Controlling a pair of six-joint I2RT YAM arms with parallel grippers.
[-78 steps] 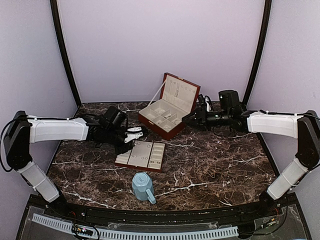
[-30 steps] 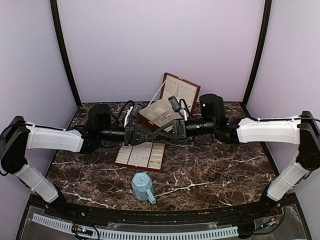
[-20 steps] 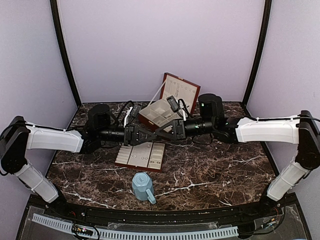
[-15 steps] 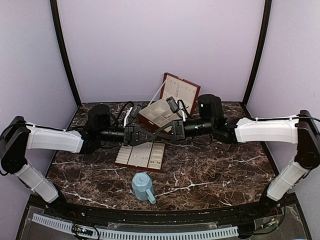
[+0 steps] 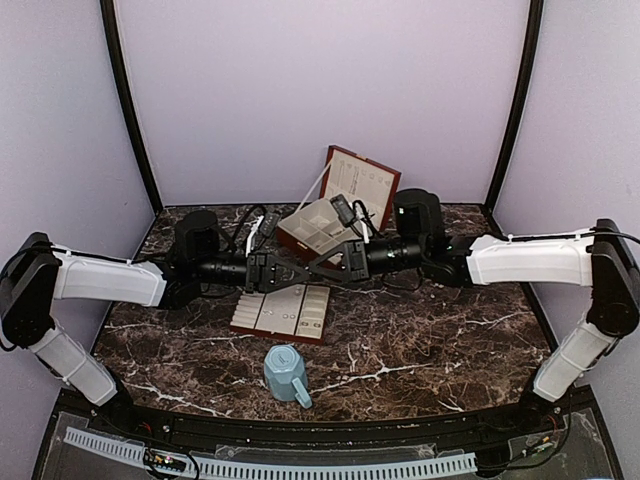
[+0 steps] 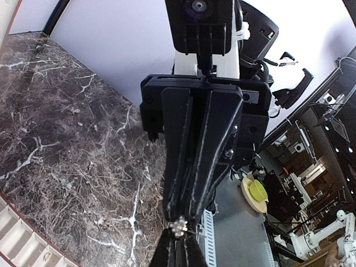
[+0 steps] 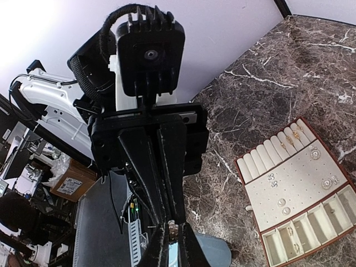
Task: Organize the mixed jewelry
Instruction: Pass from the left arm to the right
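Observation:
My two grippers meet tip to tip in mid-air above the flat brown tray (image 5: 283, 310). A tiny silvery flower-shaped stud (image 6: 178, 227) sits right where the tips touch, its thin pin sticking out sideways. The left gripper (image 6: 177, 238) is shut with the stud at its tips. In the right wrist view the stud (image 7: 173, 227) lies between the right gripper's (image 7: 172, 236) nearly closed fingers. From above the left gripper (image 5: 297, 270) and right gripper (image 5: 313, 266) form one dark line. Several small silvery studs (image 7: 271, 177) rest on the tray (image 7: 253, 192). The thin hoop is not visible.
An open brown jewelry box (image 5: 325, 235) with cream compartments stands behind the grippers, lid up. A light-blue faceted mug (image 5: 287, 373) stands upside down near the front, also low in the right wrist view (image 7: 214, 257). The table is dark marble.
Since 2.6 s ago both arms swung inward from tray and box to meet tip to tip. Over the last second the right arm edged slightly left; the tips stay together.

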